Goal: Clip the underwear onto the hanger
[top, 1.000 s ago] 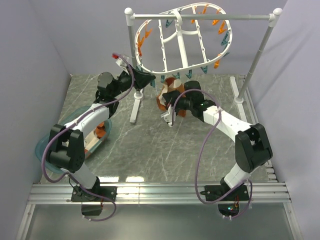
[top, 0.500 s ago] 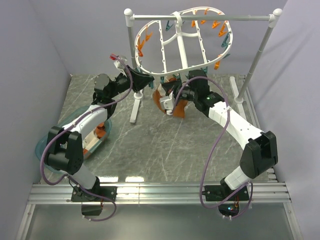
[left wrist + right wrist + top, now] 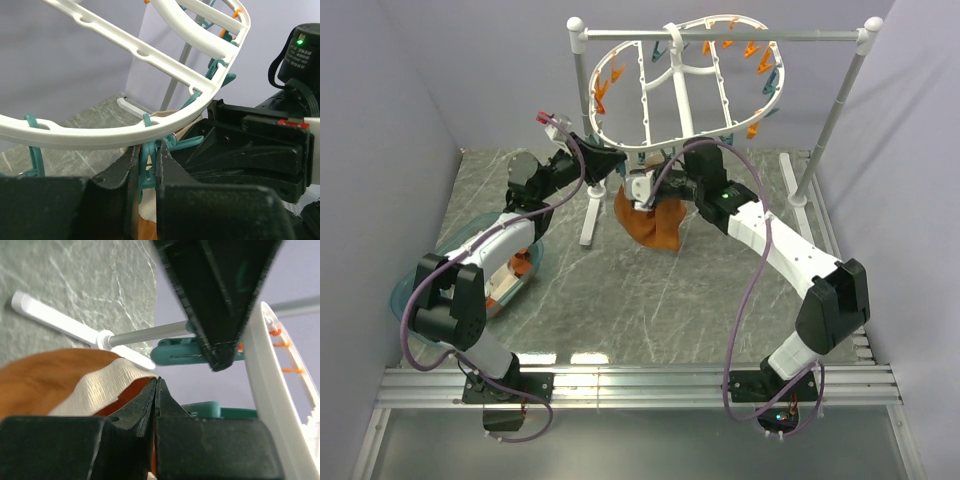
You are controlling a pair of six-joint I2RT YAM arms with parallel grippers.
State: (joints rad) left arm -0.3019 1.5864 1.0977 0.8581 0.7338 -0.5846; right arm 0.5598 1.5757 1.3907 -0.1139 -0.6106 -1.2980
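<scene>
The white oval hanger (image 3: 660, 140) hangs from the pole stand, ringed by teal and orange clothespins. My left gripper (image 3: 618, 160) is shut on a teal clothespin (image 3: 146, 165) at the hanger's lower rim (image 3: 125, 135). My right gripper (image 3: 655, 185) is shut on the cream waistband (image 3: 100, 385) of the rust-orange underwear (image 3: 650, 222) and holds it up just below that rim, the fabric hanging down. In the right wrist view my right gripper (image 3: 156, 385) pinches the waistband edge right below the left gripper's fingers (image 3: 220, 305) and a teal clothespin (image 3: 180, 352).
The grey-white pole stand (image 3: 840, 100) spans the back, with its feet (image 3: 590, 215) on the marble table. A teal basket (image 3: 420, 290) with white-and-orange garments (image 3: 515, 270) sits at the left.
My right gripper has lifted the underwear up and left toward the hanger's lower rim, and the fabric has unfolded to hang down. My left gripper stays at the clothespin.
</scene>
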